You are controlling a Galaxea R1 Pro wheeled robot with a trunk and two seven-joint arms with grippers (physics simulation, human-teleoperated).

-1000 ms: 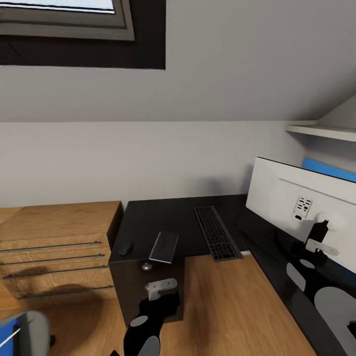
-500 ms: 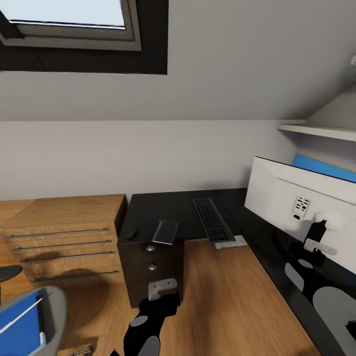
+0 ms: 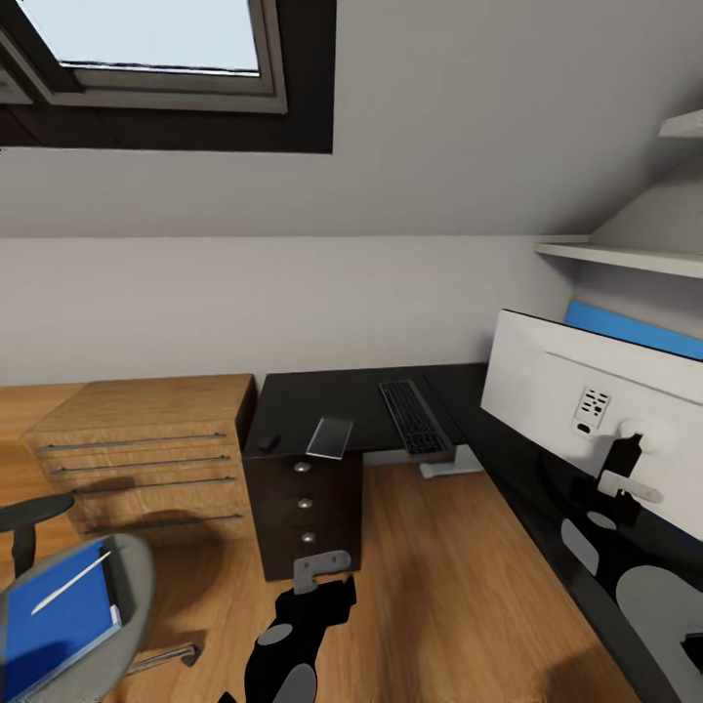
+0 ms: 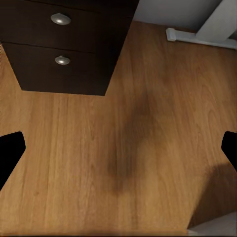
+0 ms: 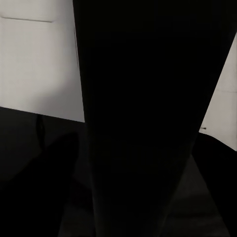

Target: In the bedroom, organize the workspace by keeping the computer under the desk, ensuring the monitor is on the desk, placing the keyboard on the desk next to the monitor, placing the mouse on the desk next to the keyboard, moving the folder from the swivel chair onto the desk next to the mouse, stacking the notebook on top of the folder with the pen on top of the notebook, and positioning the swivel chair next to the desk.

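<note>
The black desk [image 3: 363, 402] bears the keyboard [image 3: 415, 418], the grey notebook [image 3: 330, 436] and the small black mouse [image 3: 268, 441]. On its right wing stands the monitor [image 3: 586, 391], white back toward me. At the lower left the blue folder [image 3: 61, 617] lies on the swivel chair [image 3: 137, 576] with the white pen [image 3: 70, 583] across it. A white block [image 3: 447, 467] under the desk is the desk's leg and foot. My left gripper [image 3: 322, 569] [image 4: 118, 153] hangs open over bare floor near the drawer unit [image 3: 305, 508]. My right gripper [image 3: 627, 476] sits close to the monitor's back.
A light wood dresser [image 3: 146, 444] stands left of the desk. Wood floor [image 3: 439, 586] lies between the drawer unit and the desk's right wing. A white shelf [image 3: 625, 256] and a blue panel [image 3: 635, 330] are behind the monitor. A roof window [image 3: 146, 44] is overhead.
The whole view has pulled back from the desk, so the camera moved. The swivel chair with the folder and pen has come into view at the lower left. Both arms keep their pose.
</note>
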